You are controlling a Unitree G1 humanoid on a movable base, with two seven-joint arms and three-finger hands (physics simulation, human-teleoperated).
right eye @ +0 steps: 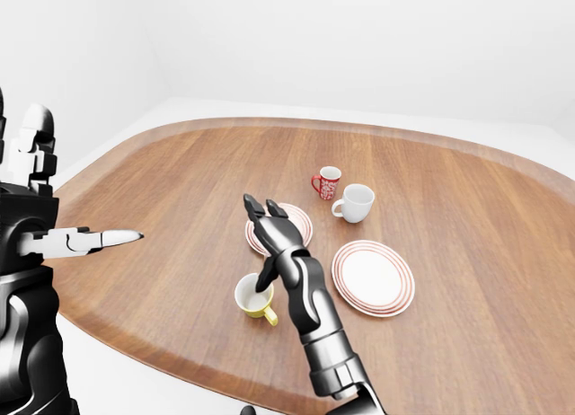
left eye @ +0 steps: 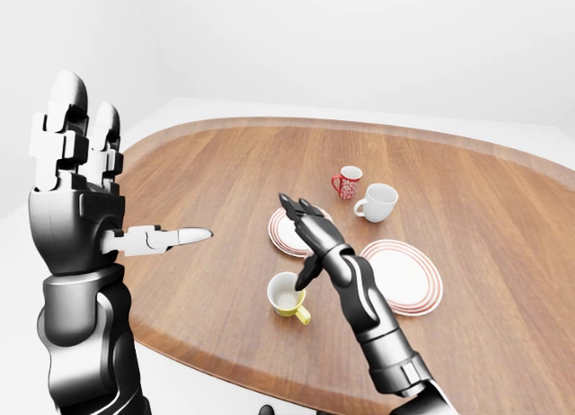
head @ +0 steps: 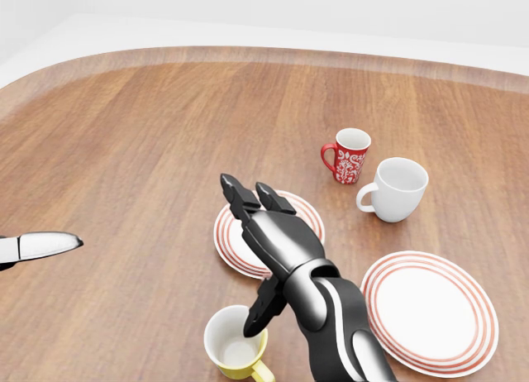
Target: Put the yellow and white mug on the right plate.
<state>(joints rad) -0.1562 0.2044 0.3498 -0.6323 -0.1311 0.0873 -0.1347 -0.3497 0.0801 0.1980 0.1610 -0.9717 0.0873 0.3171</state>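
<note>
The yellow and white mug [head: 232, 346] stands upright near the bottom of the head view, its handle pointing to the lower right. My right hand [head: 248, 258] hovers open just above it. The long fingers [head: 242, 198] stretch out over the left plate [head: 231, 234], and the thumb tip reaches down to the mug's rim. Nothing is held. The right plate [head: 430, 309], white with red rings, lies bare to the right of the mug. My left hand [left eye: 108, 190] is raised open at the far left of the left-eye view, well away from the crockery.
A red patterned mug [head: 350, 155] and a plain white mug [head: 399, 188] stand beyond the two plates. The round wooden table [left eye: 198, 177] curves off to a white floor on the left and at the bottom of the eye views.
</note>
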